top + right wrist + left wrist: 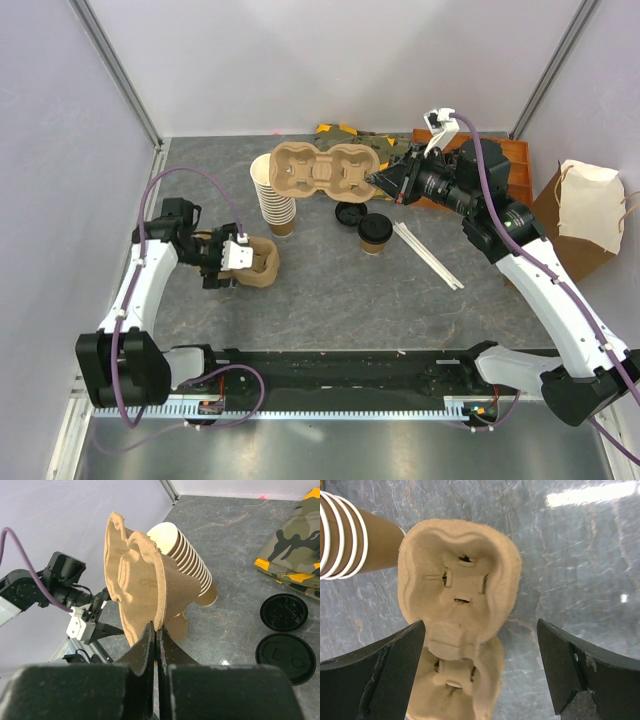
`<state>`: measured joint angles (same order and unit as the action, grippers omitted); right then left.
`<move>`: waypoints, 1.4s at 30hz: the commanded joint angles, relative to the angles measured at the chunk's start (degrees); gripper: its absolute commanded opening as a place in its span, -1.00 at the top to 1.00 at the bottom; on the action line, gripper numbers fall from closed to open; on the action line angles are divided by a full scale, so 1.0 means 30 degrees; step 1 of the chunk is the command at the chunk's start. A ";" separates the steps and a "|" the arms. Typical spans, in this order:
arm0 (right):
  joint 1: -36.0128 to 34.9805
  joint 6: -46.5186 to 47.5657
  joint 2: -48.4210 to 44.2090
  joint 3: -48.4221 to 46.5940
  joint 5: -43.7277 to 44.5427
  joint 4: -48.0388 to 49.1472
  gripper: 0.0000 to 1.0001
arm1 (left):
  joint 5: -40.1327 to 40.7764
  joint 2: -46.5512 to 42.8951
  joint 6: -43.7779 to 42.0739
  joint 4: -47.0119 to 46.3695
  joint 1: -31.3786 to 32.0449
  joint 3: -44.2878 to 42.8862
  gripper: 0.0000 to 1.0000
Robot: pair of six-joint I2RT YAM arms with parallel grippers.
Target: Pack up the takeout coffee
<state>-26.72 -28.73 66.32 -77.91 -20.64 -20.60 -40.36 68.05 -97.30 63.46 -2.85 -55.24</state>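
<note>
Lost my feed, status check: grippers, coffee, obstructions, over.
Left gripper open over tabletop carrier. Right gripper shut on raised carrier. Takeout coffee lidded, upright, untouched. Loose lid beside it.

Item count, by kind.
Pulp carriers: two, the raised carrier (322, 172) and the low carrier (265, 263). Lidded coffee cup (375, 232): one. Loose black lid (350, 212): one. Stack of lidless cups (273, 195): one. Paper bag (588, 215): one. Orange tray (512, 155): one. Camouflage cloth (345, 132): one. White sticks (428, 255): at least two; exact number unclear.
</note>
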 commanded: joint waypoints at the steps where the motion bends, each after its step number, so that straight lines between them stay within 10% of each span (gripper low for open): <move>1: 0.0147 -0.0208 -0.0429 0.0130 -0.0003 0.0539 1.00 | 0.0093 0.0781 -0.2020 -0.1698 0.0013 -0.0131 -0.99; 25: 0.0293 -0.0121 0.0245 -0.0164 -0.0033 0.0304 1.00 | 0.4047 0.3124 -0.0590 -0.8867 -0.2416 0.1717 -0.53; 42: 0.0908 0.1138 0.0392 -0.0632 0.0348 -0.0574 1.00 | 0.5396 1.6424 0.7702 -1.5441 -0.3444 -1.1084 -0.54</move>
<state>-24.88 -27.57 67.51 -77.89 -20.47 -21.89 -26.41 112.62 -81.78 20.80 -13.04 -83.35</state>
